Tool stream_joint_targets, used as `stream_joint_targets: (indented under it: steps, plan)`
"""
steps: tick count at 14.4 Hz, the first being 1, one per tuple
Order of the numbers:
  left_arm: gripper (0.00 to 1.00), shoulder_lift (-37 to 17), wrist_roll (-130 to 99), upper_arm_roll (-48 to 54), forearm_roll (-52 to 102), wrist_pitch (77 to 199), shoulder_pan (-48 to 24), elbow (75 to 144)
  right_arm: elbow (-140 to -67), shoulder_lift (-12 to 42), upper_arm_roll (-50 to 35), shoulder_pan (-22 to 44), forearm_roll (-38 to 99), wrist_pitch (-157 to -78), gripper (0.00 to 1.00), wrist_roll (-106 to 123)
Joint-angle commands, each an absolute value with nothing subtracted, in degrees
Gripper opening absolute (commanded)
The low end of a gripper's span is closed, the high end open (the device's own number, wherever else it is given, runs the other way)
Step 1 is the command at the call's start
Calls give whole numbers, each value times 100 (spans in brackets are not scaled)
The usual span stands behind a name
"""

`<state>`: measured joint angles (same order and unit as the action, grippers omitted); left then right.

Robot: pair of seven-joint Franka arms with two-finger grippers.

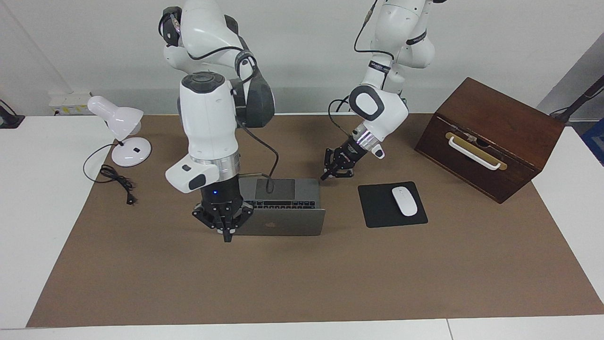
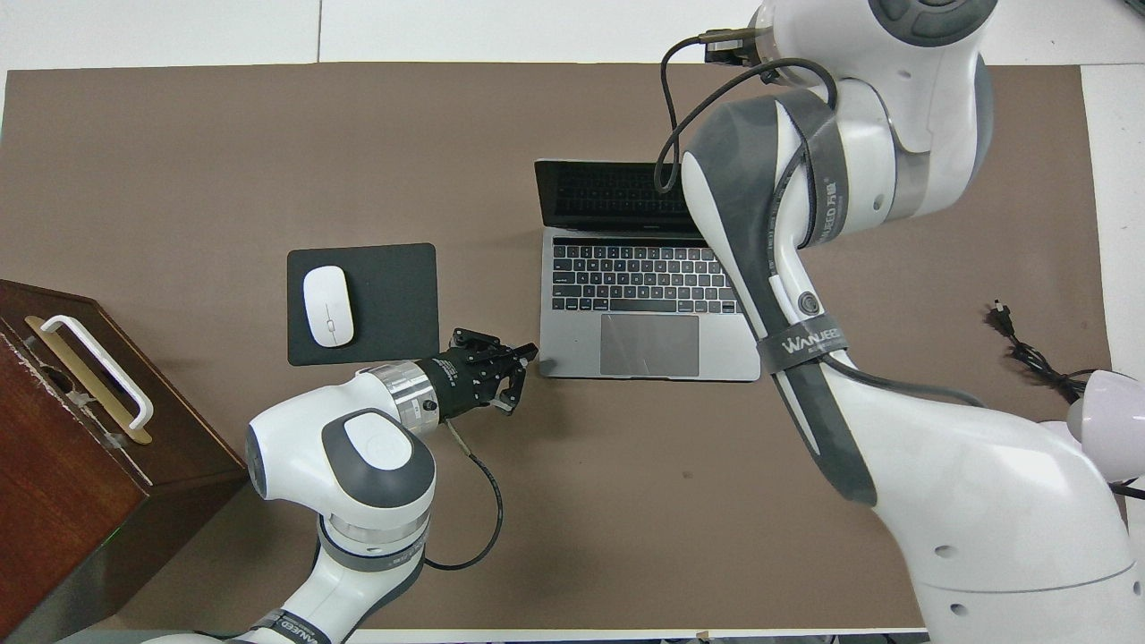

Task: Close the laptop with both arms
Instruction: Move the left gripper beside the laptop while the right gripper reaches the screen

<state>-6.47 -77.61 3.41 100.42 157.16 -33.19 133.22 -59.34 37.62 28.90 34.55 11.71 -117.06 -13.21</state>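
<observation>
Laptop [image 1: 278, 208] open on brown mat [image 1: 302, 283], mid-table, lid upright, keyboard toward the robots. Black mouse pad [image 1: 377, 208] with white mouse [image 1: 405, 201] beside it toward the left arm's end; wooden box [image 1: 490, 137] past that at the table's end. Right gripper [image 1: 228, 238] pointing down at the lid's outer corner on the right arm's end, fingertips together, nothing held; contact unclear. Left gripper [image 1: 323, 178] low by the base's near corner, fingertips closed, empty. White lamp [image 1: 120, 127] at right arm's end.
</observation>
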Motion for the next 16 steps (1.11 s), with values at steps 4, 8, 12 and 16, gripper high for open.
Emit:
stream_joint_targets:
  steps: [4, 8, 12, 16]
  plan:
    - [0, -1265, -7515, 264, 10468, 16189, -3884, 12911, -5774, 4060, 3770, 4121, 2074, -11540, 0, -1529]
    - [0, -1292, -7462, 264, 10477, 16321, -3964, 12902, -5801, 4166, 3990, 4333, 2406, -11207, 0, -1538]
    - [0, -1405, -7409, 255, 10468, 16330, -4017, 12894, -5810, 4236, 4122, 4473, 2558, -10934, 0, -1538]
    - [0, -1468, -7128, 255, 10477, 16330, -4017, 12902, -5845, 4228, 4122, 4482, 2811, -10653, 0, -1538]
